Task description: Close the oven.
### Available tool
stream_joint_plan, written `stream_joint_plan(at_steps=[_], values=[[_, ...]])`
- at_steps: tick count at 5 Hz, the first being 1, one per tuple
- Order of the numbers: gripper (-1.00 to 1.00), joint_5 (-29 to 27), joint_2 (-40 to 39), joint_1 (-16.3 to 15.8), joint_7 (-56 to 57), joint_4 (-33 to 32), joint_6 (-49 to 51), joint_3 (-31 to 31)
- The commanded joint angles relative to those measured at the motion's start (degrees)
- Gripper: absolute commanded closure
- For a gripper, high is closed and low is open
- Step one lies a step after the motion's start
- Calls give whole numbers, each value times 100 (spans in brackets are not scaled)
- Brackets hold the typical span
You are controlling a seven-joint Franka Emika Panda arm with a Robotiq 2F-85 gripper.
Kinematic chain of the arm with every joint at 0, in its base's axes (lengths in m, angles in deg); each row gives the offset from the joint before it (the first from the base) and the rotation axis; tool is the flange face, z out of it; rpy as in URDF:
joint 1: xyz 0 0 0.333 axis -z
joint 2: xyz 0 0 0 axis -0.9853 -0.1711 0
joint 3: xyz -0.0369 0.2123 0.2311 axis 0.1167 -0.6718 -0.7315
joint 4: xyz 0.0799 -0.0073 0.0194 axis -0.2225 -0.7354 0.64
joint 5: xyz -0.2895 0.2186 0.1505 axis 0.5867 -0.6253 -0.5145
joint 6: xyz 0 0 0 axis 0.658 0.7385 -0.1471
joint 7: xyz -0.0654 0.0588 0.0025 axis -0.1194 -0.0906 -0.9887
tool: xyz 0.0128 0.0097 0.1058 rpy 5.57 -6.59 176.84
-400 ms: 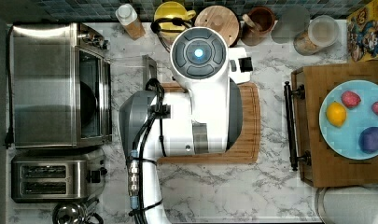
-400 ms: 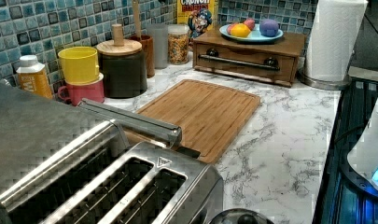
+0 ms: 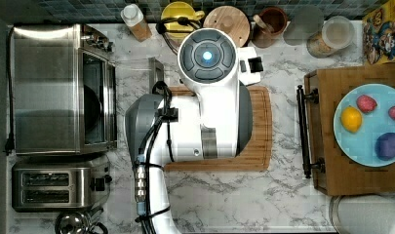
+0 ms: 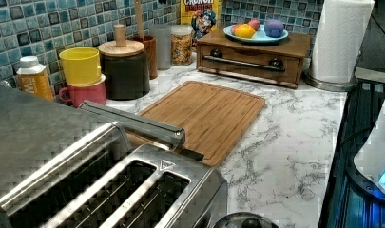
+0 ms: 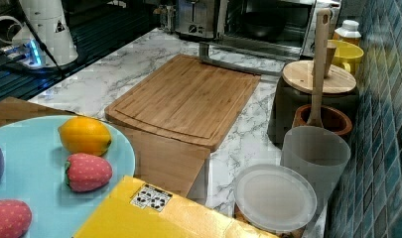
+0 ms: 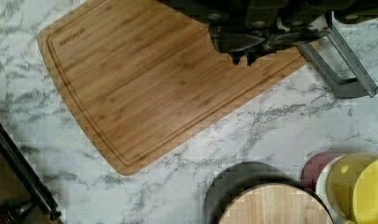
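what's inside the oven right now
Through the open oven, the right view shows a dark bowl-like shape inside. The rest of the interior is too dark to tell.

The oven (image 3: pixel 58 87) is a large boxy appliance of brushed stainless steel, standing at the top view's left on the marble tabletop (image 3: pixel 283 195). Its glass door (image 3: pixel 134 73) is open — folded down flat toward the top view's right, with the metal bar handle (image 3: pixel 156 74) at its outer edge, just beside the wooden cutting board (image 3: pixel 261 131). The interior (image 5: pixel 268 25) is dark, and knobs (image 3: pixel 98 39) sit at the far end of its front.
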Motion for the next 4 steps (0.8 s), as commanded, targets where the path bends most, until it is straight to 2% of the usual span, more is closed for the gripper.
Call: stream_joint_plan(at_steps=[1, 2, 3, 4], values=[[100, -1864, -444, 473, 3578, -305, -488, 138], [100, -2813, -581, 582, 4995, -451, -541, 212], [100, -3391, -696, 623, 6137, -571, -523, 192], [100, -3673, -917, 589, 6638, -621, -429, 163]])
